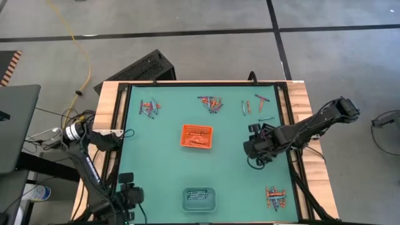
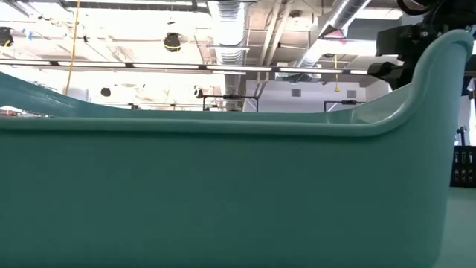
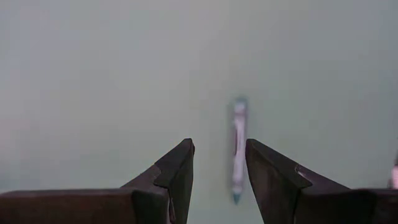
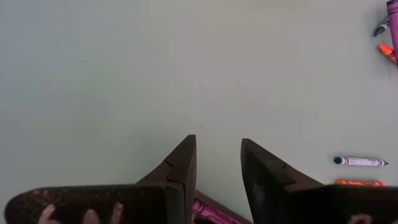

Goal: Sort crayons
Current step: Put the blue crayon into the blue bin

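Crayons lie in loose heaps on the green mat: far left (image 1: pixel 150 107), far middle (image 1: pixel 212 103), far right (image 1: pixel 253 105) and near right (image 1: pixel 275 199). My left gripper (image 1: pixel 128 189) is open at the near left. In its wrist view (image 3: pixel 219 149) a pale crayon (image 3: pixel 238 149) lies on the mat below, close to one finger. My right gripper (image 1: pixel 250 150) is open over the mat's right part (image 4: pixel 217 144). A magenta thing (image 4: pixel 208 213) with a dark edge shows between the finger bases; whether it is held, I cannot tell.
An orange tray (image 1: pixel 197 136) with orange-red crayons sits mid-table. A teal tray (image 1: pixel 199 199) with blue-grey crayons stands at the near edge; its wall (image 2: pixel 223 193) fills the low view. A blue-grey crayon (image 4: pixel 359 162) and an orange one (image 4: pixel 359 183) lie near my right gripper.
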`<state>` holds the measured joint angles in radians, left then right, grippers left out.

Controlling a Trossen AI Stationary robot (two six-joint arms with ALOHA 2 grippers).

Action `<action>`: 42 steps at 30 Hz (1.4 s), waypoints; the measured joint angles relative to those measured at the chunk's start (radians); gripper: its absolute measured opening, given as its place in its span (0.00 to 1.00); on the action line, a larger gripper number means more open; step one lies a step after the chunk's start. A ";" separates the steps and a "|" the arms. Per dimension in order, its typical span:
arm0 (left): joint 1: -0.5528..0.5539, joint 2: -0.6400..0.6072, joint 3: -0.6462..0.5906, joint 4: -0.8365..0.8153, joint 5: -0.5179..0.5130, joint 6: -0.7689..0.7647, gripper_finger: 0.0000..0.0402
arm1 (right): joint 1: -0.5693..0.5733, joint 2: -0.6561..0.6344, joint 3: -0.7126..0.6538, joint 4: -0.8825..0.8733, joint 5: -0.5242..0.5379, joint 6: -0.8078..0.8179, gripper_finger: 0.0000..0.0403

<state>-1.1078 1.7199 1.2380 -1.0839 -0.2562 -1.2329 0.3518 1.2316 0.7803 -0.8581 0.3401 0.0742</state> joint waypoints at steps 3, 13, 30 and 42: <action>-0.013 0.000 -0.046 0.036 0.061 -0.053 0.34 | 0.002 0.000 0.000 0.000 0.000 0.000 0.29; -0.029 0.000 -0.199 0.301 0.100 -0.074 0.34 | 0.001 0.000 0.000 0.000 0.000 0.006 0.29; -0.019 -0.005 -0.291 0.393 0.090 -0.121 0.26 | 0.001 0.000 0.000 0.013 0.001 0.007 0.29; 0.009 -0.003 -0.292 0.426 0.097 -0.005 0.02 | 0.001 0.000 0.000 0.023 0.002 0.006 0.29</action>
<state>-1.0985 1.7168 0.9459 -0.6575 -0.1593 -1.2383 0.3531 1.2316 0.7803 -0.8349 0.3416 0.0807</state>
